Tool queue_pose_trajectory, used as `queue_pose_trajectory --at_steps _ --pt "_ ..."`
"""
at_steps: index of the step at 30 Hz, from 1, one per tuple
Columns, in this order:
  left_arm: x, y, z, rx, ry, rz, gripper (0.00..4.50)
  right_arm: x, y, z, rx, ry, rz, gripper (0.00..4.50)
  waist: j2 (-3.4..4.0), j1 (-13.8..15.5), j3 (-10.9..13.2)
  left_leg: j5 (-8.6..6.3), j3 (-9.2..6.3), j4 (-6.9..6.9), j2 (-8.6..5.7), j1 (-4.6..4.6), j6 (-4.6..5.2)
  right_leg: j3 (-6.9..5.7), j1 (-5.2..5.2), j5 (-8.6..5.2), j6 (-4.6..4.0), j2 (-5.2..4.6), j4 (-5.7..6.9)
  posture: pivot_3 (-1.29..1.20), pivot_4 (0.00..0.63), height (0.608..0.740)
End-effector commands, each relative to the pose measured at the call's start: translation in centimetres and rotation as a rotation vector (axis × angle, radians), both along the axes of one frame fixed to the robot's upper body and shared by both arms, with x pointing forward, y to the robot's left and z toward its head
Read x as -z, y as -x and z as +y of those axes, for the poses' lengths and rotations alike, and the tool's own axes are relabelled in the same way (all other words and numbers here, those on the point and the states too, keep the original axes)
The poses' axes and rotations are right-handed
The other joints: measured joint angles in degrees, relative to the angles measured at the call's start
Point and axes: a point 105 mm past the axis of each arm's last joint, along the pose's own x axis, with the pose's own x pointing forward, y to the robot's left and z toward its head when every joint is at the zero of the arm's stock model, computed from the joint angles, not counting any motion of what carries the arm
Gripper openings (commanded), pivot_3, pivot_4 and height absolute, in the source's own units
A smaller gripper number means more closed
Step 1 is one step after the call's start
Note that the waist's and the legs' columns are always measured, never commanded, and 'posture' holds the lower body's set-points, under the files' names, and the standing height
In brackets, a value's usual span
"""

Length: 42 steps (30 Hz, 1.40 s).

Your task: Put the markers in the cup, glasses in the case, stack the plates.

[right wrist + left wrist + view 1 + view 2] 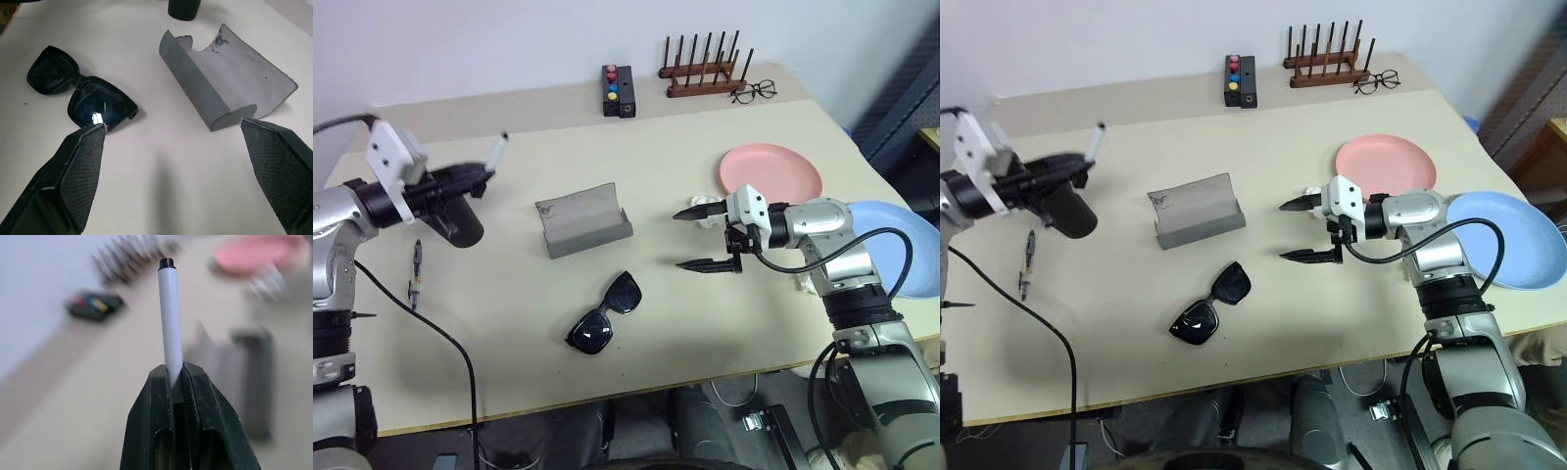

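The left gripper, at nine o'clock over the table, is clenched on the white marker, which sticks up just above the black cup; the dark marker lies near the table's left edge. The right gripper hangs at three o'clock with its fingers spread wide and empty, bare tabletop between it, the open grey case at centre and the sunglasses at six o'clock. The pink plate sits at two o'clock, and the blue plate overhangs the right edge.
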Motion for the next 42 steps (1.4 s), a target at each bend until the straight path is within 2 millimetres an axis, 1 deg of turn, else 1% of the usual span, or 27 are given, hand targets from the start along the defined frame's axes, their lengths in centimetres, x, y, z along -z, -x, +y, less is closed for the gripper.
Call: queue_pose_trajectory --at_steps 1,5,7,11,14,20,24,26,28,32,36,37,42 --pt "-1.6 0.0 1.1 -0.097 0.139 -0.05 0.07 -1.2 -0.3 0.6 -0.031 -0.015 -0.05 4.5 -0.01 -0.04 0.01 0.0 0.01 -0.01 0.01 -0.01 0.0 0.0 -0.03 0.0 0.0 0.0 0.0 0.0 0.15 0.74" --pt "-2.0 0.3 2.3 -0.209 0.229 -0.109 0.07 -1.2 -0.5 0.7 -0.037 -0.017 -0.053 4.5 -0.07 0.17 0.03 0.0 0.01 0.01 0.01 -0.04 0.0 0.0 -0.04 0.0 0.0 0.0 -0.01 0.0 0.15 0.74" --pt "-2.3 1.1 3.5 -0.286 0.281 -0.15 0.07 -1.2 -0.5 0.7 -0.037 -0.019 -0.054 4.5 -0.07 0.15 0.03 0.0 0.02 0.0 0.01 -0.04 -0.01 0.01 -0.04 0.0 0.0 -0.01 -0.04 0.0 0.15 0.74" --pt "-2.9 2.8 5.2 -0.392 0.327 -0.21 0.07 -1.1 -0.5 0.6 -0.036 -0.021 -0.055 4.5 -0.07 0.24 0.03 0.0 0.02 -0.01 0.01 -0.04 -0.01 0.01 -0.03 0.0 0.0 -0.02 -0.05 0.0 0.15 0.74" --pt "-3.4 3.9 6.1 -0.459 0.336 -0.253 0.07 -1.0 -0.5 0.7 -0.036 -0.023 -0.054 4.5 -0.08 0.35 0.03 0.0 0.02 0.0 0.01 -0.04 -0.01 0.01 -0.02 0.0 0.0 -0.02 -0.05 0.0 0.15 0.74" --pt "-3.8 4.8 7.3 -0.601 0.319 -0.351 0.07 -0.8 -0.7 1.1 -0.049 -0.029 -0.048 4.5 -0.1 0.54 0.02 -0.01 0.02 0.06 0.0 -0.01 -0.01 0.01 0.07 0.0 0.0 -0.03 -0.06 0.0 0.15 0.74" --pt "-2.9 4.9 7.3 -0.693 0.301 -0.399 0.07 -0.9 -0.9 1.4 -0.06 -0.032 -0.047 4.5 -0.11 0.5 0.01 -0.01 0.02 0.05 0.0 0.0 -0.01 0.01 0.06 0.0 0.0 -0.03 -0.07 0.0 0.15 0.74" --pt "-2.1 4.9 7.0 -0.729 0.279 -0.411 0.07 -0.9 -0.8 1.4 -0.067 -0.032 -0.045 4.5 -0.11 0.5 0.01 -0.01 0.02 0.04 0.0 -0.01 -0.01 0.01 0.06 0.0 -0.01 -0.03 -0.07 0.0 0.15 0.74" --pt "-1.5 4.9 7.0 -0.767 0.308 -0.425 0.07 -1.0 -0.8 1.4 -0.07 -0.031 -0.043 4.5 -0.11 0.52 0.01 -0.01 0.02 0.04 0.0 -0.01 -0.01 0.01 0.07 0.0 -0.01 -0.03 -0.08 0.0 0.15 0.74" --pt "-0.7 4.6 6.2 -0.794 0.33 -0.437 0.07 -1.0 -0.8 1.1 -0.066 -0.028 -0.039 4.5 -0.16 0.63 -0.02 -0.01 0.02 0.08 0.0 -0.01 -0.01 0.0 0.08 0.01 -0.01 -0.03 -0.08 0.0 0.15 0.74" --pt "-0.4 4.2 5.8 -0.807 0.351 -0.442 0.07 -1.2 -1.1 0.8 -0.054 -0.037 -0.039 4.5 -0.17 0.58 -0.02 -0.01 0.02 0.12 -0.01 -0.01 -0.01 0.0 0.11 0.01 -0.01 -0.03 -0.08 0.0 0.15 0.74" --pt "-0.3 4.1 5.7 -0.808 0.351 -0.441 0.07 -1.4 -1.2 0.7 -0.045 -0.052 -0.037 4.5 -0.17 0.58 -0.02 -0.01 0.02 0.12 -0.01 -0.01 -0.01 0.0 0.11 0.01 0.0 -0.03 -0.07 0.0 0.15 0.74" --pt "-0.1 3.5 5.7 -0.814 0.343 -0.438 0.07 -3.6 -2.3 0.5 0.014 -0.221 -0.022 4.5 -0.17 0.51 -0.02 -0.01 0.02 0.11 0.0 -0.01 -0.01 0.0 0.1 0.01 -0.01 -0.03 -0.08 0.0 0.15 0.74"
